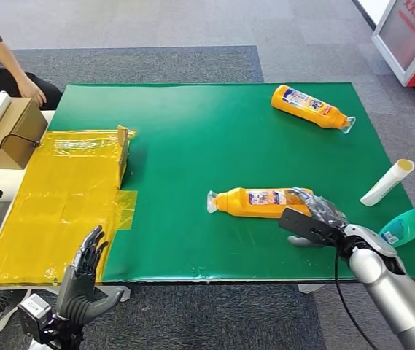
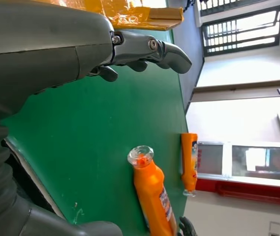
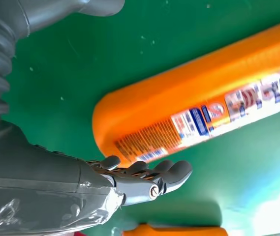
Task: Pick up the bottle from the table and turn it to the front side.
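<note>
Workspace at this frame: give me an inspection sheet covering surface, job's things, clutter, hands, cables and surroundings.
Surface: green table mat, yellow taped sheet at its left.
Job's things: orange bottle lying on its side, cap toward the left; second orange bottle lying at the far edge.
Clutter: white tube, teal bottle.
Hands: right hand at the near bottle's base, fingers extended, not closed around it; left hand open, off the mat.
Cables: black cable by the cardboard box.
Surroundings: seated person, grey carpet.

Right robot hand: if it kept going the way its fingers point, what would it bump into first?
Most likely the base of the near orange bottle; the right robot hand is already at that end, though contact is unclear.
</note>
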